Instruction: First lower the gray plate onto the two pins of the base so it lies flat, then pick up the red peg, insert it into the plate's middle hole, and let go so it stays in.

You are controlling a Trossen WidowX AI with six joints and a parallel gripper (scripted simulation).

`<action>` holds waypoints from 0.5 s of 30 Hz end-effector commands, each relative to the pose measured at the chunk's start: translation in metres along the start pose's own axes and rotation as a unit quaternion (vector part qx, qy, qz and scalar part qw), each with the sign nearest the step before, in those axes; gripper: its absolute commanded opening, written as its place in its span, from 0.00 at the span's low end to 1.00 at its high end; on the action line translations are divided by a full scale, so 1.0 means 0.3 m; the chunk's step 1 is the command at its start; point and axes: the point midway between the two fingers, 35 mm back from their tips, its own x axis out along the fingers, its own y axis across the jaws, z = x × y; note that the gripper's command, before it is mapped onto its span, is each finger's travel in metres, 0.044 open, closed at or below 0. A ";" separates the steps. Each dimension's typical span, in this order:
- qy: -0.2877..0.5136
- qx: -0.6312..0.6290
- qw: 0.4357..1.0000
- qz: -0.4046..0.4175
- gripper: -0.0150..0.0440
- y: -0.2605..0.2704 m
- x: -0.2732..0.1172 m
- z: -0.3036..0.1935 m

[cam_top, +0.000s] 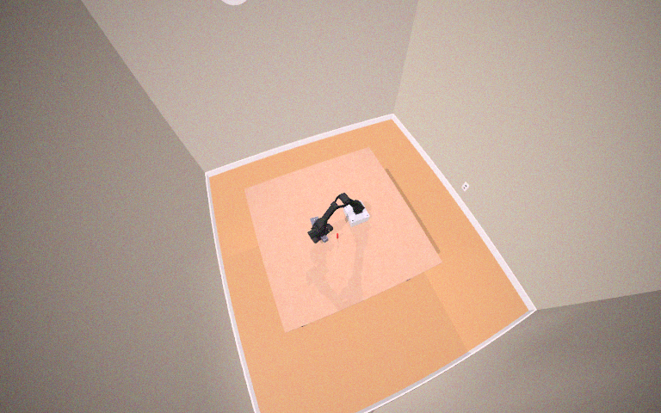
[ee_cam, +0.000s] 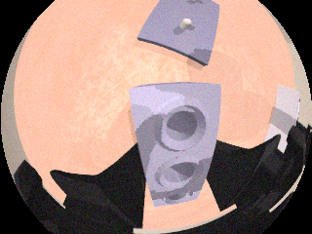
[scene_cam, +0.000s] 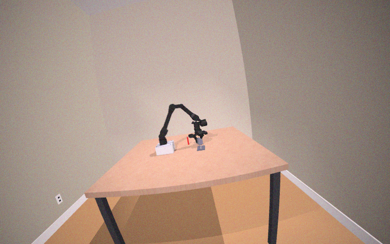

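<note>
My gripper is shut on the gray plate, with a black finger against each long side. The plate shows round holes with raised rims in the wrist view. Whether it is clear of the table is hard to tell. The flat gray base lies beyond the plate's far end in the wrist view, apart from it. One pale pin stands up from it, and another is cut off at the frame's top. The red peg stands apart from the gripper, nearly upright, outside the wrist view.
The arm's white mounting block stands on the wooden table. The peg is on the block's side of the gripper. The black arm arches over the space between the block and the plate.
</note>
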 end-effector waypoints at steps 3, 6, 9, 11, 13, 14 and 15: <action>-0.002 0.000 1.000 0.003 0.25 0.016 -0.062 -0.001; -0.002 0.000 1.000 0.003 0.25 0.020 -0.093 -0.004; -0.002 0.000 1.000 0.003 0.25 0.023 -0.124 -0.006; -0.002 0.000 1.000 0.003 0.25 0.024 -0.145 -0.007; -0.002 0.000 1.000 0.004 0.25 0.025 -0.166 -0.009; -0.002 0.000 1.000 0.004 0.25 0.026 -0.177 -0.010; -0.002 0.000 1.000 0.005 0.25 0.026 -0.187 -0.011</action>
